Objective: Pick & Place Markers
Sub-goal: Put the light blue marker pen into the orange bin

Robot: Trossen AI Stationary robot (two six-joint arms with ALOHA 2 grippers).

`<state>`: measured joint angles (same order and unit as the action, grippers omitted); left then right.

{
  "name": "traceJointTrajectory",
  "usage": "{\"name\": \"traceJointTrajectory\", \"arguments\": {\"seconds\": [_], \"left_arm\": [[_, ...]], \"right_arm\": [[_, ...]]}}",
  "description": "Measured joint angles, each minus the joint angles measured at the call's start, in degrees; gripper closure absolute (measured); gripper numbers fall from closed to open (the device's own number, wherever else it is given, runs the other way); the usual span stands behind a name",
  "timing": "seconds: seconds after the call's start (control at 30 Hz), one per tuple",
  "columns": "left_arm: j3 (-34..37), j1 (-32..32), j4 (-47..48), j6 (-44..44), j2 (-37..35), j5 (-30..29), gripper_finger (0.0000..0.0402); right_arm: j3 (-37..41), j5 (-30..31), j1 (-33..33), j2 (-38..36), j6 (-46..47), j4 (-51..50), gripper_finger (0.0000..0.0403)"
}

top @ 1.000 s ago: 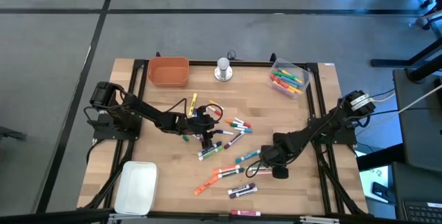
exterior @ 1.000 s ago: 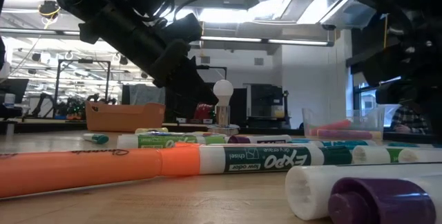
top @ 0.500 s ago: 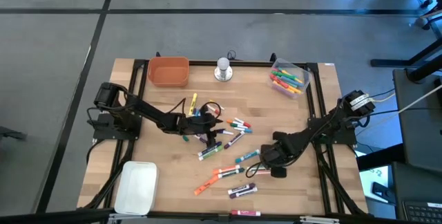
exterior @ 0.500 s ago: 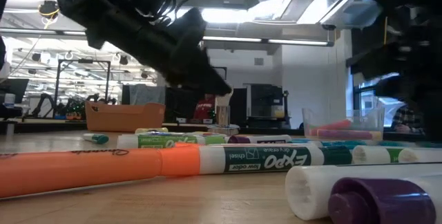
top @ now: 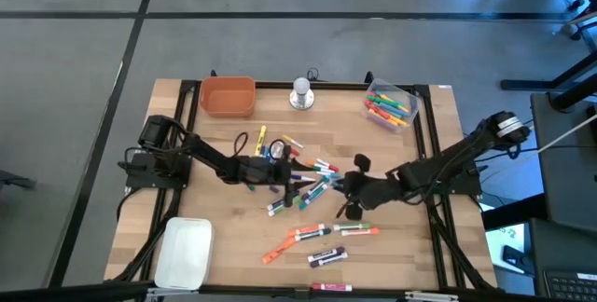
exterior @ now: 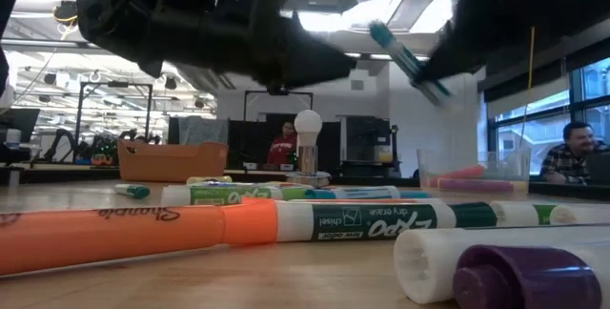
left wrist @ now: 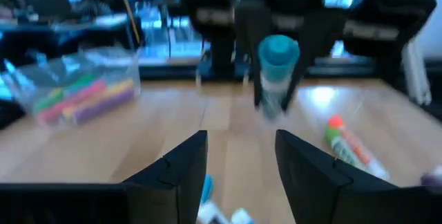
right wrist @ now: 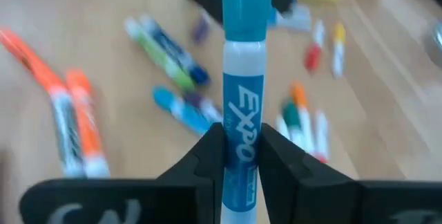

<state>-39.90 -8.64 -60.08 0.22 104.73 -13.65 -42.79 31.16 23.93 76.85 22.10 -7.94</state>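
Many markers [top: 308,185] lie scattered on the wooden table, orange and purple ones large in the low view [exterior: 143,228]. My right gripper [top: 349,190] hangs over the middle of the pile, shut on a teal Expo marker [right wrist: 242,79], which also shows in the low view [exterior: 405,61] and in the left wrist view [left wrist: 277,72]. My left gripper [top: 280,167] hovers open over the pile's left part, facing the right gripper, fingers apart [left wrist: 238,175] and touching nothing. My right gripper pinches the teal marker by its teal-labelled body [right wrist: 242,137], between the two fingers [right wrist: 207,162]. The fingers come from the table's right side and lie across the marker. The capped end [exterior: 381,34] sticks out above them, and the marker is lifted clear and tilted.
An orange bin [top: 227,97], a silver knob-like object [top: 300,94] and a clear box of markers [top: 389,106] stand along the far edge. A white tray [top: 184,251] sits at the near left corner. One marker [top: 331,287] lies at the near edge.
My right gripper has risen from the table's near right part and moved toward the table's middle and left, taking the teal marker up off the table. My left gripper has shifted a little toward the table's right, over the pile.
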Motion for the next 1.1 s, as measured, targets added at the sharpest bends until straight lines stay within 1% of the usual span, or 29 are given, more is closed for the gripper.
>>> {"name": "traceJointTrajectory", "arguments": {"seconds": [0.17,0.23,0.3,0.33,0.5,0.57,0.7,0.77,0.83,0.9,0.97,1.03,1.1], "left_arm": [[0.00,0.44,-6.39,-0.52,-0.25,6.38,0.0232],[-0.02,0.99,-8.63,-0.50,-0.25,7.55,0.0226],[-0.43,1.87,-8.77,-1.18,-0.25,8.65,0.0215],[-0.66,2.26,-8.67,-1.94,-0.25,9.47,0.0208],[-2.67,3.56,-8.60,-2.33,-0.25,13.57,0.0174],[-3.85,3.56,-7.68,-1.41,-0.25,14.07,0.0167],[-6.97,3.56,-4.02,-0.03,1.05,14.50,0.0165],[-8.54,3.56,-3.88,-0.03,2.49,16.04,0.0165],[-9.77,3.50,-4.05,-0.13,3.76,16.33,0.0166],[-10.49,3.50,-3.97,-1.08,4.63,15.91,0.0176],[-10.62,3.67,-4.04,-2.27,4.93,15.49,0.0198],[-10.64,4.10,-3.97,-3.11,4.97,15.09,0.0232],[-10.64,4.56,-3.99,-3.86,4.98,15.52,0.0277]], "right_arm": [[10.22,-3.85,-2.66,-0.36,-4.98,27.99,0.0337],[13.69,-5.37,-3.65,-0.01,-6.44,39.08,0.0337],[16.28,-6.27,-4.37,0.01,-8.15,46.26,0.0337],[17.10,-6.56,-4.67,0.01,-8.71,48.09,0.0337],[18.11,-7.76,-5.72,0.09,-9.11,49.24,0.0337],[18.11,-8.28,-5.86,0.35,-9.51,49.28,0.0337],[18.13,-8.48,-5.84,0.32,-11.15,50.45,0.0337],[18.13,-8.47,-5.83,0.32,-12.08,49.98,0.0337],[18.13,-8.39,-5.82,0.32,-12.36,50.00,0.0337],[18.13,-8.39,-5.81,0.32,-12.78,50.02,0.0337],[18.13,-8.31,-5.59,0.32,-13.57,50.11,0.0337],[18.13,-8.32,-5.26,0.32,-13.67,50.11,0.0337],[18.13,-7.92,-4.82,0.32,-13.91,50.11,0.0337]]}}
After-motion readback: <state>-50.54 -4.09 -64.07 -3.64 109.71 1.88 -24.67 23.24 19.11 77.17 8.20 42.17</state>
